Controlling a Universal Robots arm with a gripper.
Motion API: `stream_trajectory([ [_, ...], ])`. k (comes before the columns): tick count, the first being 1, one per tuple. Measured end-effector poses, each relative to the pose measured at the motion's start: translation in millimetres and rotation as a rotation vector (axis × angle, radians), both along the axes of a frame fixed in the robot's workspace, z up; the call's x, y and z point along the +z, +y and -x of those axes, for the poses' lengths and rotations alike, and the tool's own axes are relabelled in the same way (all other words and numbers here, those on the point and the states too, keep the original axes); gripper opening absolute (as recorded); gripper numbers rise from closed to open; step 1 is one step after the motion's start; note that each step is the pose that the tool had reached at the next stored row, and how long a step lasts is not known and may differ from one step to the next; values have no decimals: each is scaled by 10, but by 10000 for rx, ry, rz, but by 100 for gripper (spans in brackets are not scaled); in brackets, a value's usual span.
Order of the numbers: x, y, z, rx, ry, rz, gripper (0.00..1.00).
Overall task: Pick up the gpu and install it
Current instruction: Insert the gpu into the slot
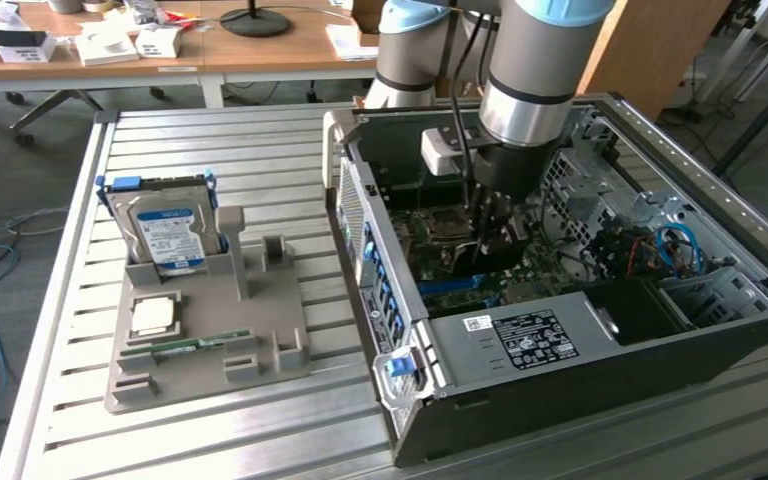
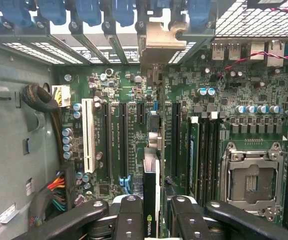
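on the table (image 1: 224,440), the parts holder (image 1: 257,330) bearing the hard drive (image 1: 168,235) sits at the exterior view's left of the computer case (image 1: 518,345), inside which the gpu (image 2: 151,195) stands edge-on, seemingly just above the motherboard (image 2: 133,85).

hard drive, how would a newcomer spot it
On the exterior view's left of the open black computer case sits a grey plastic holder. The silver hard drive stands upright at its far end, alone in bearing a blue label.
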State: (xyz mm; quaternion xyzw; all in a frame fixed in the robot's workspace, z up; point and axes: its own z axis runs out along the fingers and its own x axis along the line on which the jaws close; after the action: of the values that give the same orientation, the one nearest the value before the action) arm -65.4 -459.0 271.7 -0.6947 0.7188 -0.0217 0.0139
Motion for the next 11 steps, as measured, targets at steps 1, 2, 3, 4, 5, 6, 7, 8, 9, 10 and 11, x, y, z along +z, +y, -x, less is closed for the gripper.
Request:
stream_trajectory([
  [1,-1,0,5,0,0,1,26],
  [2,-3,0,10,0,-1,2,26],
  [3,-5,0,16,0,-1,4,26],
  [4,-7,0,23,-1,0,7,26],
  [5,-9,0,29,-1,0,9,26],
  [6,-11,1,34,-1,0,11,26],
  [7,-14,3,38,-1,-1,11,26],
  [8,-16,5,42,-1,-1,11,26],
  [9,-17,8,44,-1,-1,13,26],
  [10,-18,11,45,-1,-1,15,26],
  [11,-20,14,46,-1,-1,14,26],
])
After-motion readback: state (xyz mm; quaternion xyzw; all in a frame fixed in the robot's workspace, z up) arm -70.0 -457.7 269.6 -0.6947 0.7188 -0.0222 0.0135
